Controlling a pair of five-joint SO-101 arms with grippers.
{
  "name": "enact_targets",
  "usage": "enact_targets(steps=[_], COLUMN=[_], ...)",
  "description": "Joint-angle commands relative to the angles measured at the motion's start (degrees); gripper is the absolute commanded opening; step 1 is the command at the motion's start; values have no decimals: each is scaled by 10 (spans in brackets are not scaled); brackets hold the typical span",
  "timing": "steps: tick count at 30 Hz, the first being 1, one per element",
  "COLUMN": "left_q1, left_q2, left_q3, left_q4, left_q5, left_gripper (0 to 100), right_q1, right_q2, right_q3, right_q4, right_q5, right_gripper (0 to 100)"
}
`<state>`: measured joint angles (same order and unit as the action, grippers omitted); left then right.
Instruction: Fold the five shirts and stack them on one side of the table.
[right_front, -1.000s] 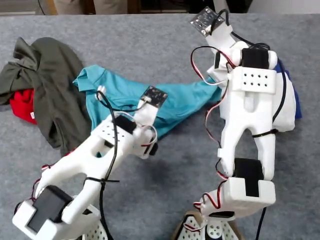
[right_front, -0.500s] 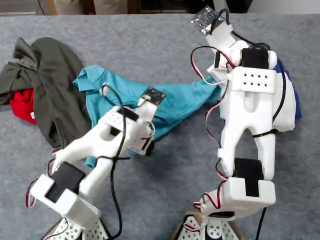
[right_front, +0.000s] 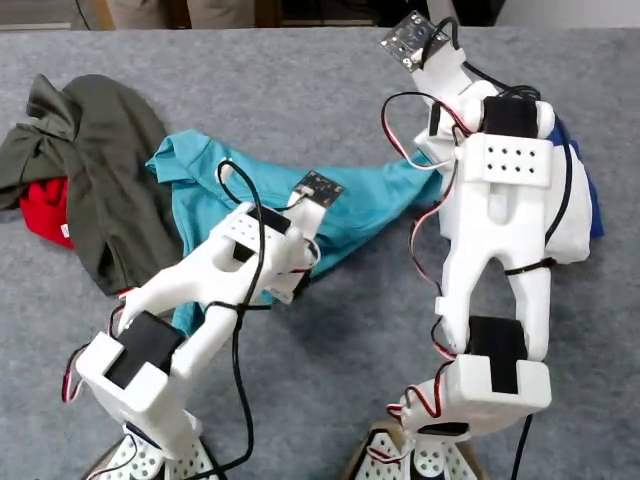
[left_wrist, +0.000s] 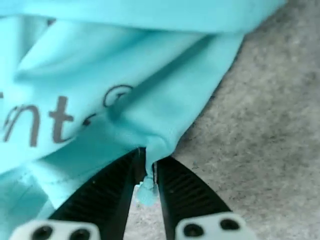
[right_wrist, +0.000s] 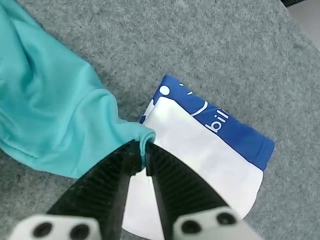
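A teal shirt (right_front: 250, 190) lies spread between the two arms on the grey table. My left gripper (left_wrist: 146, 172) is shut on a bunched edge of the teal shirt (left_wrist: 100, 90), at its near hem in the high view (right_front: 297, 285). My right gripper (right_wrist: 145, 156) is shut on a corner of the teal shirt (right_wrist: 45, 110), just beside a folded white shirt (right_wrist: 200, 170) lying on a blue shirt (right_wrist: 235, 130). An olive shirt (right_front: 100, 170) is heaped at the far left over a red shirt (right_front: 40, 210).
The right arm (right_front: 500, 170) covers most of the white and blue stack (right_front: 585, 210) at the table's right side. Bare grey table (right_front: 300, 80) lies behind the teal shirt and in front of it, between the two arm bases.
The left arm's rear links have swung rightward and upward and its gripper has lowered and closed on the teal shirt's near edge. The right arm has not moved.
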<state>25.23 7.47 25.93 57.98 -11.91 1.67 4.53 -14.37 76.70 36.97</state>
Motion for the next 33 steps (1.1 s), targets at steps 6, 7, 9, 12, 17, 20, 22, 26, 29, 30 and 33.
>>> enact_targets(steps=[6,7,9,12,17,20,22,26,29,30,33], left_q1=[-79,-95,-119,-125,-127,-127,-125,-127,-128,-128,-137], left_q2=[-292,-334,-408,-487,-510,-506,-507,-508,-523,-532,-556], left_q3=[-152,-181,-243,-333,-518,-609,-631,-600,-571,-556,-492], left_q4=[218,239,276,330,411,429,429,429,429,429,429], left_q5=[58,67,74,74,76,89,98,98,95,87,48], left_gripper=[18,18,18,18,18,18,18,18,18,18,18], right_q1=[60,69,84,96,102,101,97,94,109,113,118], right_q2=[-29,-31,-33,-36,-29,-15,6,55,66,64,46], right_q3=[-105,-123,-165,-230,-337,-346,-335,-324,-301,-290,-258], right_q4=[-8,-6,-5,-4,76,135,182,254,257,257,257], right_q5=[-116,-136,-181,-254,-276,-255,-222,-178,-157,-150,-115], right_gripper=[2,2,2,2,2,2,2,2,2,2,2])
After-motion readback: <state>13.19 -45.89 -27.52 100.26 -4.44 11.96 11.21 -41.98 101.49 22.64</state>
